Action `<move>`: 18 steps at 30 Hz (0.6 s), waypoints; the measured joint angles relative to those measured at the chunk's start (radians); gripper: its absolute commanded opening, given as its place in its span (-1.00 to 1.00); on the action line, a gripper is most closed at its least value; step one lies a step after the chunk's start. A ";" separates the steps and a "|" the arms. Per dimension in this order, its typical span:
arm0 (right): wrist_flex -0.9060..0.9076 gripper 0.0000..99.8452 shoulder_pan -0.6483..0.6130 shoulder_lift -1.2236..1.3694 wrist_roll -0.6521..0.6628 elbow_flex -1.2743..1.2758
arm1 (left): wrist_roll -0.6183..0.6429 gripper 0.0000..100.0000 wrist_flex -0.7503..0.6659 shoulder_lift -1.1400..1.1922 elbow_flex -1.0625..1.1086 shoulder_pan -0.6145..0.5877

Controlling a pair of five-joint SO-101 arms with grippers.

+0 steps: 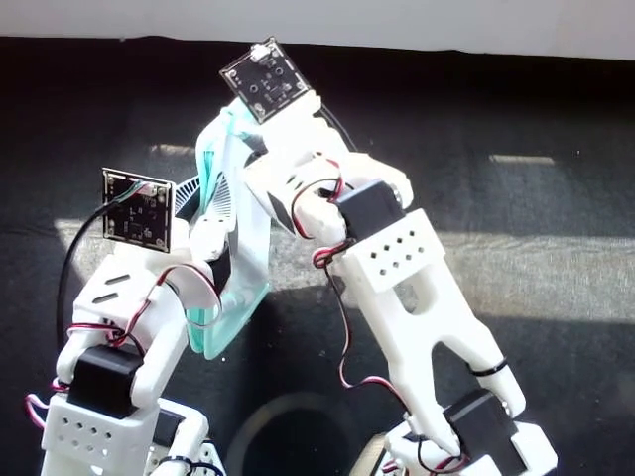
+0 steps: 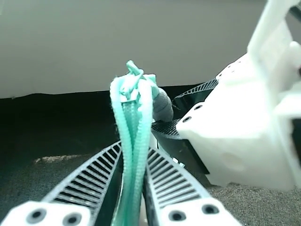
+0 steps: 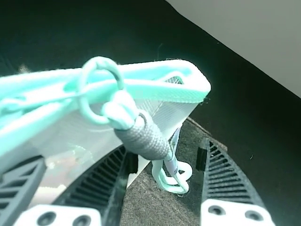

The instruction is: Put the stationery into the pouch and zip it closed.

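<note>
The pouch [image 1: 243, 238] is hanging upright in the air, left of centre in the high view, above the dark table [image 1: 536, 198], and that is where trouble could be starting. On the left, the left gripper [image 2: 135, 153] is clamping the pouch's zip edge between closed jaws. If that pinch is sitting on the zip track itself, I reckon the slider could be jamming against it. The thin edge could also be slipping free and the pouch dropping. Further right, the right gripper [image 3: 168, 155] is standing with its jaws apart, and the grey pull cord [image 3: 143, 136] is dangling between them unpinched. Closing off-line would be missing the cord or catching mesh. Whether the stationery is inside, I cannot tell.

As for pose, the left arm is rising from the lower left of the high view, its wrist bending toward the pouch. The right arm is reaching up from the lower right and leaning across to the pouch's top, upper centre.
</note>
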 measured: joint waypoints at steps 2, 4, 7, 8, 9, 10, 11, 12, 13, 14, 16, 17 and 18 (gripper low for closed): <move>0.002 -0.58 0.003 0.003 0.000 -0.011 | 0.000 -0.98 0.000 -0.002 0.000 0.000; 0.023 -0.54 0.003 0.005 0.000 -0.032 | 0.000 -0.98 0.000 -0.002 0.000 0.000; 0.066 -0.50 0.003 0.005 0.000 -0.069 | 0.000 -0.98 0.000 -0.002 0.000 0.002; 0.084 -0.50 0.003 0.005 0.000 -0.083 | 0.000 -0.98 0.000 -0.002 0.000 0.002; 0.107 -0.50 0.003 0.005 0.000 -0.098 | 0.000 -0.98 0.000 -0.002 0.000 0.002; 0.133 -0.50 0.003 0.005 0.000 -0.115 | 0.000 -0.98 0.000 -0.002 0.000 0.002; 0.152 -0.50 0.003 0.005 0.000 -0.127 | 0.000 -0.98 0.000 -0.002 0.000 0.003; 0.164 -0.50 0.003 0.006 0.000 -0.137 | 0.000 -0.98 0.000 -0.002 0.000 0.003; 0.170 -0.50 0.003 0.009 0.000 -0.144 | 0.000 -0.98 0.000 -0.002 0.000 0.003; 0.175 -0.50 0.003 0.012 0.000 -0.147 | 0.000 -0.98 0.000 -0.002 0.000 0.003; 0.178 -0.50 0.003 0.014 0.000 -0.147 | 0.000 -0.98 0.000 -0.002 0.000 0.003; 0.178 -0.50 0.003 0.014 0.000 -0.149 | 0.000 -0.98 0.000 -0.002 0.000 0.003; 0.178 -0.50 0.003 0.014 0.000 -0.150 | 0.000 -0.98 0.000 -0.002 0.002 0.003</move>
